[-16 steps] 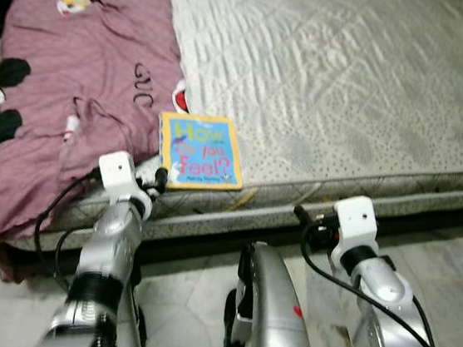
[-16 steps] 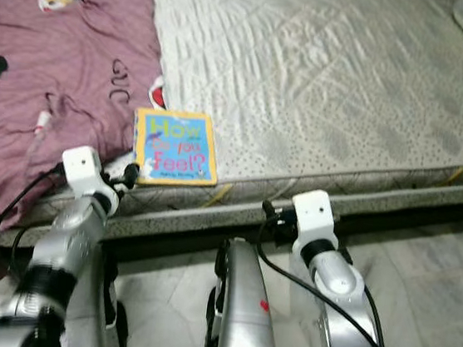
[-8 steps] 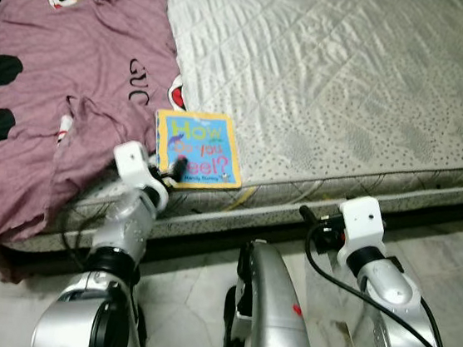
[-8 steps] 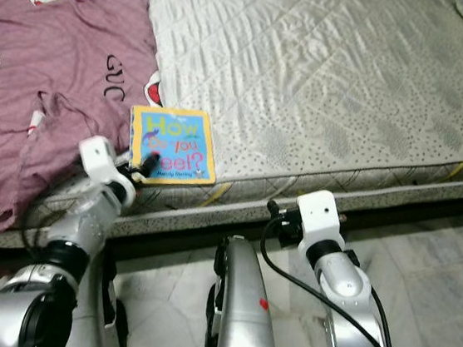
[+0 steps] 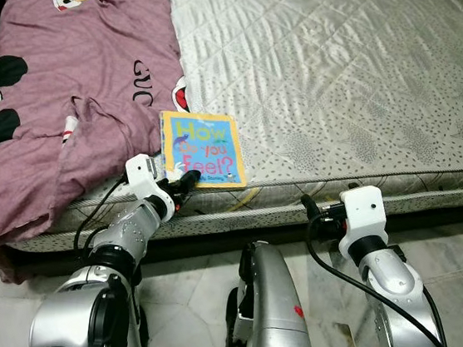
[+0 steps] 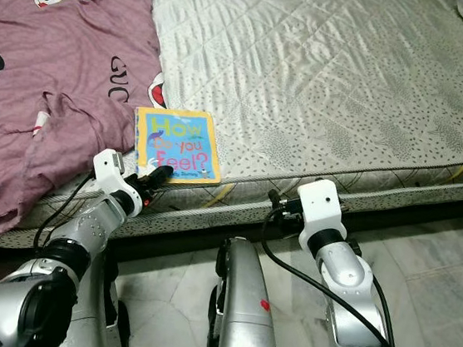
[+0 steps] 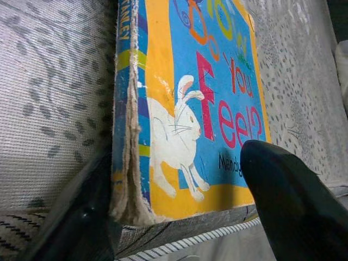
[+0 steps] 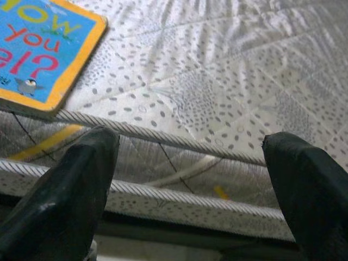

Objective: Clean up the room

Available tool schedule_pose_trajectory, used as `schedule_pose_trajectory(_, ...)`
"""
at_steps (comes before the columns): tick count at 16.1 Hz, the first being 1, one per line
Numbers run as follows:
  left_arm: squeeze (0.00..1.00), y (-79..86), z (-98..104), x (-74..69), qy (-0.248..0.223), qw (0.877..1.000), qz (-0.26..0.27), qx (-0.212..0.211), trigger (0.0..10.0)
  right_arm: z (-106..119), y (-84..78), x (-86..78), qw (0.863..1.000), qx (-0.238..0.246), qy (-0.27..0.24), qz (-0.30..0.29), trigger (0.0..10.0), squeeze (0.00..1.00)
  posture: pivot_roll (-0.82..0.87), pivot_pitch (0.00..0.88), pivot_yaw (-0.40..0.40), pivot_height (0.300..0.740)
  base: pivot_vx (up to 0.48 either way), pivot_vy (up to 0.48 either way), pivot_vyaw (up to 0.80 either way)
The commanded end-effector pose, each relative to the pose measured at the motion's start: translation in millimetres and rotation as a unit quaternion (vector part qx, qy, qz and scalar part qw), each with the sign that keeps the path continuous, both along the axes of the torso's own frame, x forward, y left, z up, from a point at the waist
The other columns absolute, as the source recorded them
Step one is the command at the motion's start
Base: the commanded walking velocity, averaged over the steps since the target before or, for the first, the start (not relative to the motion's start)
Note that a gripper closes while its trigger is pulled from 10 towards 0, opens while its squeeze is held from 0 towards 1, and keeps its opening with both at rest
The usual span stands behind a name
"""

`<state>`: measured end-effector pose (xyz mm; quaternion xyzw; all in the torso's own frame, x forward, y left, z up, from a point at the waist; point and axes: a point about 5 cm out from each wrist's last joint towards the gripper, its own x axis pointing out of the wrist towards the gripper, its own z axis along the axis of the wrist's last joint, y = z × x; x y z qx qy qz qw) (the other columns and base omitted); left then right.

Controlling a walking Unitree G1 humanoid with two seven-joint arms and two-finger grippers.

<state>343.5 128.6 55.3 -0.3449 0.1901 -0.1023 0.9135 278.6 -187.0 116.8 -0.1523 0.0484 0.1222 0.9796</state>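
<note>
2 spread fingers of our left gripper point(image 7: 179, 217) straddle the stiff, light book point(image 5: 201, 150), lower left of centre, gripping nothing; we'd pinch its frayed spine.

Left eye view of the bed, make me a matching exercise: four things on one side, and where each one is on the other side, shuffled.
Things:
1. book
2. maroon blanket
3. left gripper
4. right gripper

Places:
A. over the mattress's left part
B. at the book's near edge
C. near the mattress's front edge, beside the blanket
D. before the mattress's front side, apart from the book

Pairs: 1-C, 2-A, 3-B, 4-D
</note>
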Motion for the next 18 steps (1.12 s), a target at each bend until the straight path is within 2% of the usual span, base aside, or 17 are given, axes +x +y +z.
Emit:
schedule_pose_trajectory(1, 0.0, -2.3, -1, 0.0, 0.002, 1.0, -0.004, -0.016, 0.0, -1, -1.6, 0.9, 1.0, -0.004, -0.002, -0.006, 10.0, 0.0, -0.17, 0.153, -0.051, 0.527, 0.0, 0.0, 0.0)
schedule_pose_trajectory(5, 0.0, 8.2, 6, 5.1, -0.014, 0.999, 0.009, -0.029, 0.0, 1, 1.6, 9.0, 1.0, -0.007, -0.014, -0.004, 10.0, 0.0, -0.17, 0.124, -0.048, 0.527, 0.0, 0.0, 0.0)
schedule_pose_trajectory(18, 0.0, 21.1, 12, 10.4, -0.028, 0.998, 0.032, -0.043, 0.0, 1, 6.3, 19.2, 0.999, -0.009, -0.031, 0.0, 10.0, 0.0, -0.16, 0.099, -0.041, 0.527, 0.0, 0.0, 0.0)
